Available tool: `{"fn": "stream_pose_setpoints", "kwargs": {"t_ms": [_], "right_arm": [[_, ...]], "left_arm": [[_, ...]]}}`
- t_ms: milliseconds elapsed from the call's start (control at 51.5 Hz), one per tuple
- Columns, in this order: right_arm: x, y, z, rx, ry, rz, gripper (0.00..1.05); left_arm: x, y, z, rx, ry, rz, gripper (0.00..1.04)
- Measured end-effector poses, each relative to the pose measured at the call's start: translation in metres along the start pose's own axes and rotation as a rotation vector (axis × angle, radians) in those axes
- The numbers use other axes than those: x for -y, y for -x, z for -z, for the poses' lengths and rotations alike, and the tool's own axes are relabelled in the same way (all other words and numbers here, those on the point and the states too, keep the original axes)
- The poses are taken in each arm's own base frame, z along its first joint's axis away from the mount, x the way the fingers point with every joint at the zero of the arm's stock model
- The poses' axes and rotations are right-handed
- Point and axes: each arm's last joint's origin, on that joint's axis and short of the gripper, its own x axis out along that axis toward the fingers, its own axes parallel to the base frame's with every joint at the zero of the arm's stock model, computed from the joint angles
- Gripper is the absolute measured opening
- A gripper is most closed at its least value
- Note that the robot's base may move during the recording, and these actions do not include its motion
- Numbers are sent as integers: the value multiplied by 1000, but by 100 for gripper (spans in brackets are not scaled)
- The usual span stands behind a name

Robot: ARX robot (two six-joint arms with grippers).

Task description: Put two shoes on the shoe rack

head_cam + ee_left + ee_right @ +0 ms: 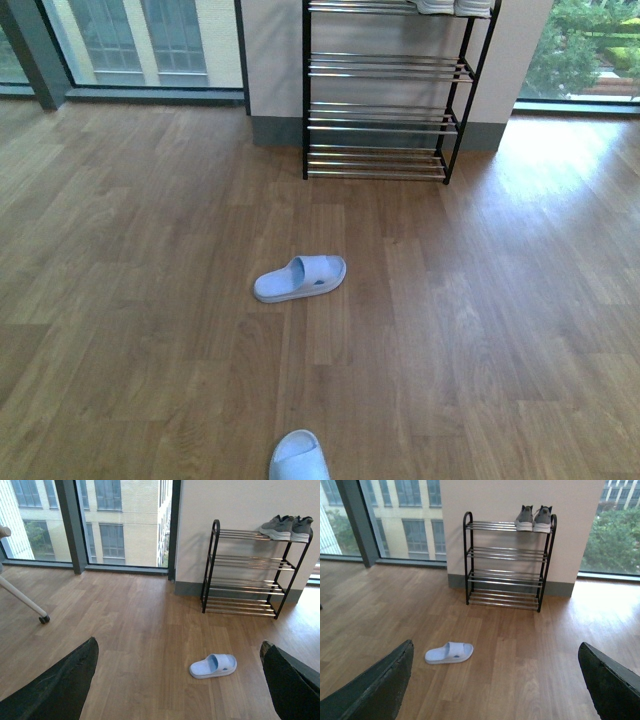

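**Slippers down, sneakers up**

A pale slipper [300,278] is laid on the floor [150,250] well short of the shoe rack [380,68], and a second slipper [298,458] is seen nearer the robot. The grey sneakers [525,519] are parked on the top shelf. Left gripper [180,647] and right gripper [496,647] are spread wide, with nothing held.

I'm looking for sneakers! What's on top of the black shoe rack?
Two grey knit sneakers with white soles stand side by side on the top shelf of the black metal shoe rack, at one end. Nothing else shows there. The sneakers' insides are hidden.
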Motion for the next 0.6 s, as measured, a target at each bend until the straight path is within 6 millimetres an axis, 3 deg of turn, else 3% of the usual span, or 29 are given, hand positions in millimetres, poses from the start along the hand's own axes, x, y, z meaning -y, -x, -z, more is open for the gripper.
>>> {"fn": "stream_pose_setpoints", "kwargs": {"t_ms": [602], "right_arm": [[0,0,0,2,0,3,95]], "left_arm": [[0,0,0,0,0,3,95]]}}
